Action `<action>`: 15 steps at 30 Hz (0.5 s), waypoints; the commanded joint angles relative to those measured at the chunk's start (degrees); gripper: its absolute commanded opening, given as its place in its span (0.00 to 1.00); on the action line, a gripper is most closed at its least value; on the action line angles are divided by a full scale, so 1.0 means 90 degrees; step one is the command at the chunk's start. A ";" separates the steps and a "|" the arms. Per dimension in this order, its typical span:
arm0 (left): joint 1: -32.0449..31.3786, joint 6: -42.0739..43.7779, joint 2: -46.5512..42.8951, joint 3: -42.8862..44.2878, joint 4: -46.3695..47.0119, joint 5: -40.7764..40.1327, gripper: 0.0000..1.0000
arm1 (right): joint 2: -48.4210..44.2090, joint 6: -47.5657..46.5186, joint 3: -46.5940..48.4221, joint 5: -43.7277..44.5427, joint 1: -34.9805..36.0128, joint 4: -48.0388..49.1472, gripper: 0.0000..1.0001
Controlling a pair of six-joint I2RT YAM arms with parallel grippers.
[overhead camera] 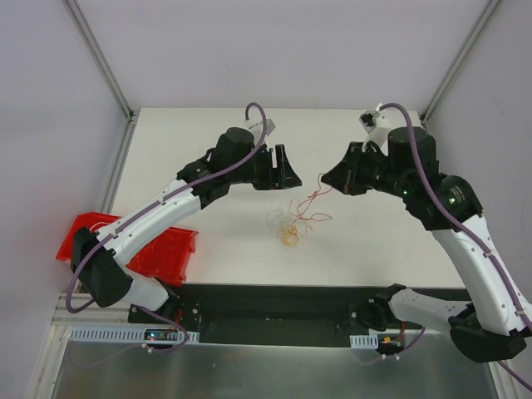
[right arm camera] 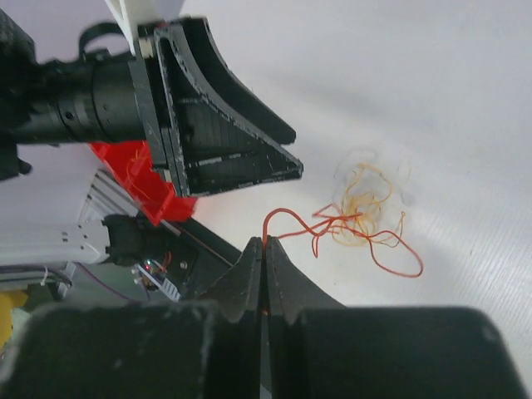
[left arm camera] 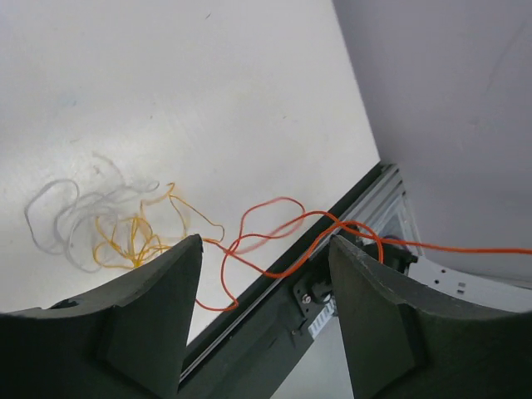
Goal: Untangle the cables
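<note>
Top view: the left pincer (overhead camera: 287,170) hangs above the tabletop (overhead camera: 208,137) with its jaws apart and nothing between them. The right pincer (overhead camera: 326,179) faces it, well apart, with its jaws closed on the end of a red strand (overhead camera: 312,198). The cables (overhead camera: 291,226) lie in a loose tangle on the tabletop, below and between the two pincers and nearer the arm bases. The red strand runs from the right pincer tip down into the tangle. A red bin (overhead camera: 162,253) sits beside the left arm, well apart from both pincers. Left wrist view: the left pincer (left arm camera: 266,247) stands partly open, its fingers (left arm camera: 158,312) empty. The cables (left arm camera: 125,234) lie beyond the fingertips, the whitish and yellow loops off to one side. The red strand (left arm camera: 278,199) crosses past the gap between the fingers and leaves the view at the other side; whether it touches a finger cannot be told. Right wrist view: the right pincer (right arm camera: 263,249) is fully closed, and the red strand (right arm camera: 283,213) emerges from between its tips. The cables (right arm camera: 366,199) rest on the tabletop beyond the tips. The left pincer (right arm camera: 249,158) is above, apart from the tangle.
</note>
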 commanded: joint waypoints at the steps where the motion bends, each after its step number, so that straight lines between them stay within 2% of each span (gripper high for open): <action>1: 0.0112 -0.0399 -0.0263 0.0058 0.0805 0.0264 0.62 | 0.0266 0.0080 0.0951 0.0126 -0.0201 0.0369 0.00; 6: 0.0308 -0.1151 0.0194 -0.0264 0.1322 0.0936 0.66 | 0.0521 0.0344 0.1626 -0.0108 -0.0279 0.0622 0.01; 9: 0.0318 -0.1337 0.0994 -0.0021 0.1411 0.1367 0.66 | 0.0472 0.0491 0.1763 -0.0090 -0.0299 0.0925 0.00; 13: 0.0396 -0.2390 0.2048 0.0243 0.1352 0.1582 0.64 | 0.0452 0.0909 0.2016 -0.0001 -0.0415 0.1383 0.00; 15: 0.0357 -0.2383 0.2586 0.0719 0.1381 0.1816 0.65 | 0.0569 0.1164 0.2308 -0.0079 -0.0465 0.1569 0.00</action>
